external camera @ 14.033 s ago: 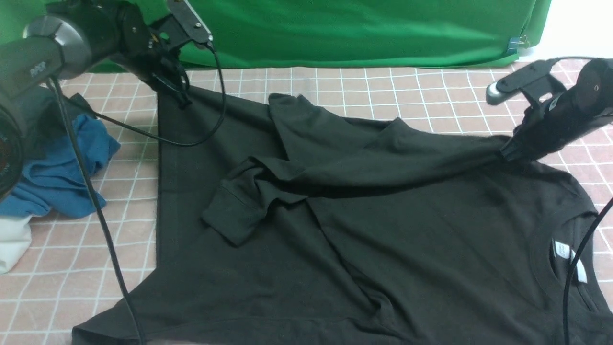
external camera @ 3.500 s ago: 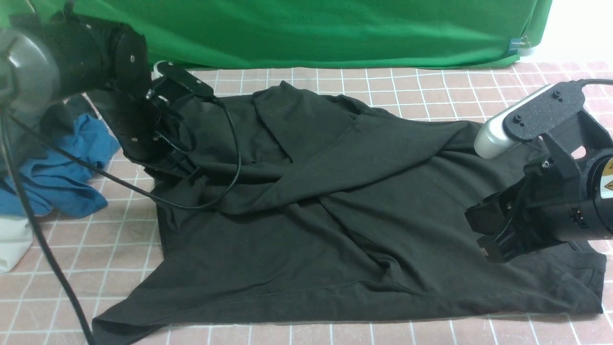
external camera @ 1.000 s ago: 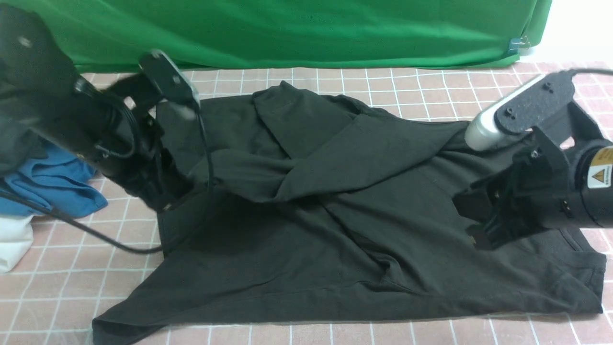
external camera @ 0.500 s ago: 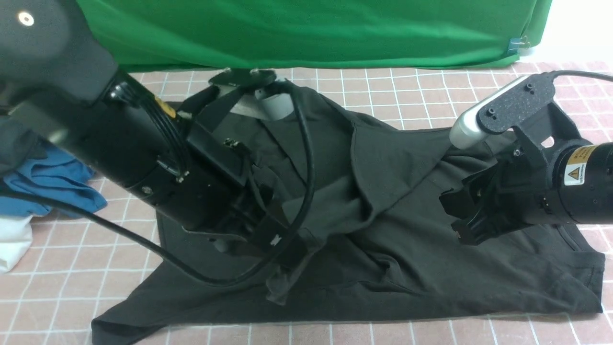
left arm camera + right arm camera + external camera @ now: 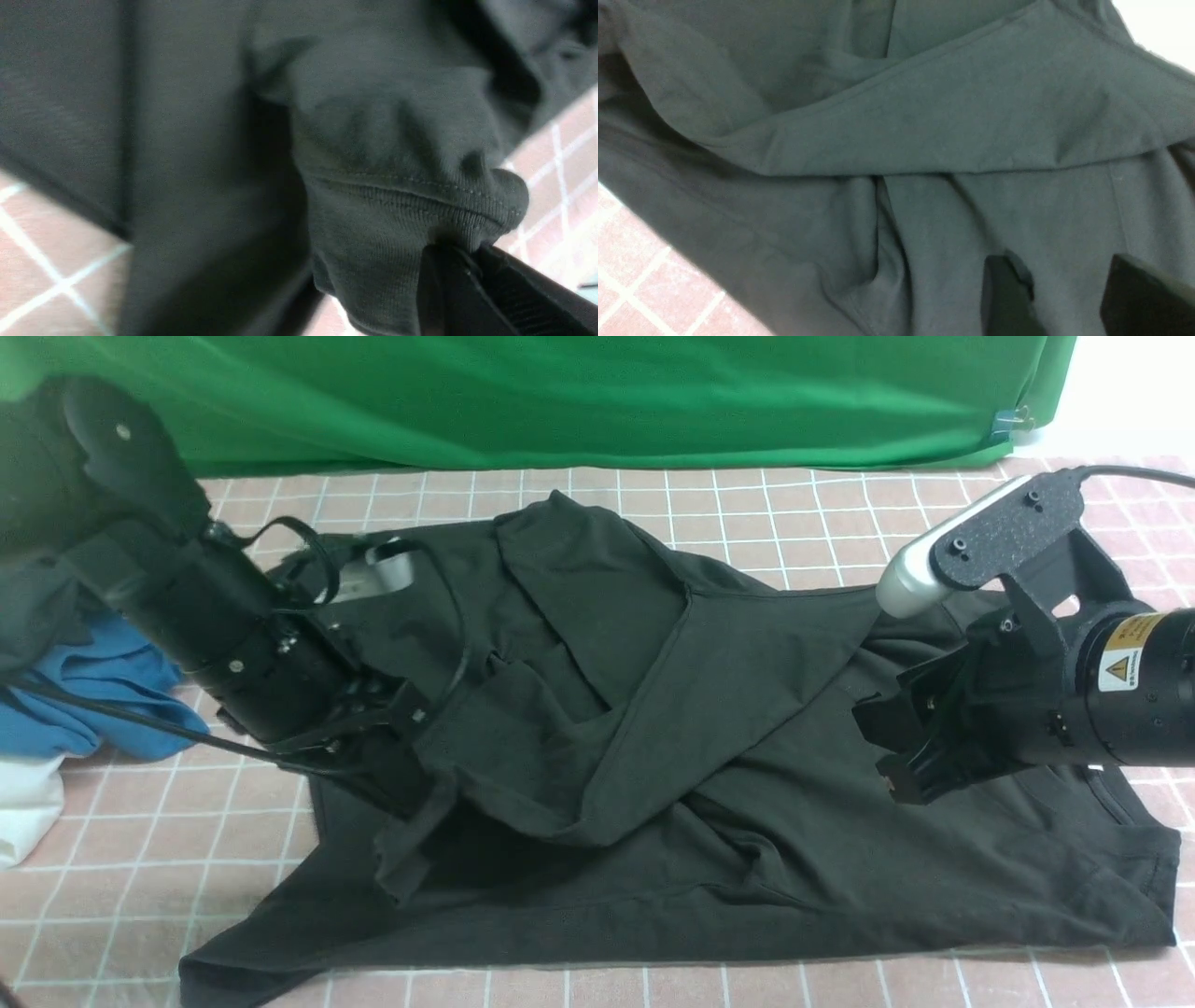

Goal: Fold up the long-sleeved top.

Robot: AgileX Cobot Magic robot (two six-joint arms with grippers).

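Note:
The long-sleeved top [image 5: 747,821] lies spread on the checked table, black, with one sleeve [image 5: 738,663] folded diagonally across its body. My left gripper [image 5: 425,793] hangs low over the top's left part, shut on the ribbed cuff [image 5: 402,219] of the same sleeve. In the left wrist view its tips [image 5: 460,247] pinch the cuff's edge, and the cuff droops below them. My right gripper [image 5: 896,756] hovers over the right part of the top, open. Its two fingers [image 5: 1004,289] stand apart above flat fabric, with nothing between them. The collar is hidden.
A blue garment [image 5: 93,691] and a white cloth [image 5: 23,812] lie at the left edge, beside a dark garment [image 5: 33,607]. A green backdrop [image 5: 597,392] closes the far side. Pink checked tablecloth [image 5: 840,523] shows around the top.
My left gripper swung right over the top with the cuff, then drew back left; the sleeve now lies bunched across the body. My right gripper edged left and its jaws widened.

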